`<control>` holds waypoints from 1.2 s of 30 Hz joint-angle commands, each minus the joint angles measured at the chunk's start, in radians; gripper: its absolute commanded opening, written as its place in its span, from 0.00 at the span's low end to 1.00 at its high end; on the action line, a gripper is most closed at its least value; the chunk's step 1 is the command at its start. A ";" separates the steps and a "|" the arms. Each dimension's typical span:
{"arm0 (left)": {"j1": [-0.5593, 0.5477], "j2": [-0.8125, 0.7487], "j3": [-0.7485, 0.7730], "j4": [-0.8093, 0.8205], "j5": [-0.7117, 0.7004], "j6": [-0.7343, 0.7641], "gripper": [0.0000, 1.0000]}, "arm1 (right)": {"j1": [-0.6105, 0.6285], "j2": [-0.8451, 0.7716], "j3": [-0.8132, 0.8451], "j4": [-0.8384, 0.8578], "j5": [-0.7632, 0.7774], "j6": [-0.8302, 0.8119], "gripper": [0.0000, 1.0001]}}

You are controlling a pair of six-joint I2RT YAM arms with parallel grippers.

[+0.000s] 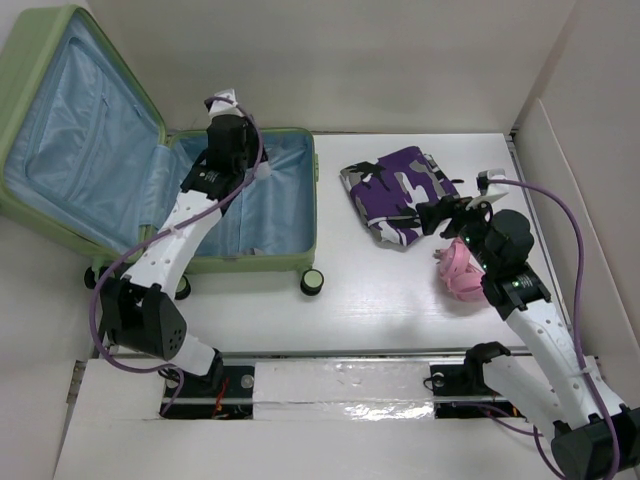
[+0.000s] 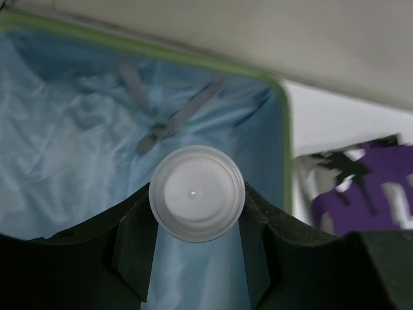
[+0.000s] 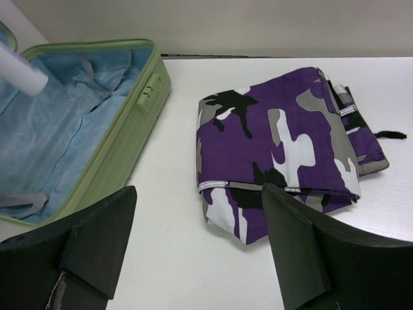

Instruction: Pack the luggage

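Left end effector [image 2: 197,226]: half closed, gripping a white bottle [image 2: 197,192] end-on. Directly beneath and ahead of it the luggage [image 1: 250,263] lies open, blue lining up. We judge the step in hand to be placing the bottle. The next move calls for lowering, then release.

Right end effector [image 3: 200,258]: spread wide, holding nothing. The folded purple camouflage garment [image 3: 284,142] lies just ahead of it on the worktop [image 3: 174,194], likely the following pick.
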 commanded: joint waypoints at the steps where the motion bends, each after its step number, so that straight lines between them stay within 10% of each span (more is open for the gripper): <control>1: 0.022 -0.072 -0.039 -0.142 -0.020 0.036 0.15 | 0.004 -0.008 0.013 0.036 -0.049 0.006 0.83; 13: 0.041 0.217 0.070 -0.349 -0.096 0.142 0.10 | 0.013 -0.008 0.012 0.038 -0.066 0.006 0.83; 28: 0.091 0.510 0.294 -0.291 -0.084 0.162 0.80 | 0.022 -0.003 0.009 0.041 -0.036 0.002 0.83; 32: 0.091 0.442 0.300 -0.245 -0.063 0.136 0.76 | 0.022 -0.014 0.007 0.036 -0.017 -0.002 0.81; 36: 0.044 0.254 0.231 -0.127 0.077 0.065 0.31 | 0.022 -0.040 -0.005 0.047 -0.006 0.001 0.48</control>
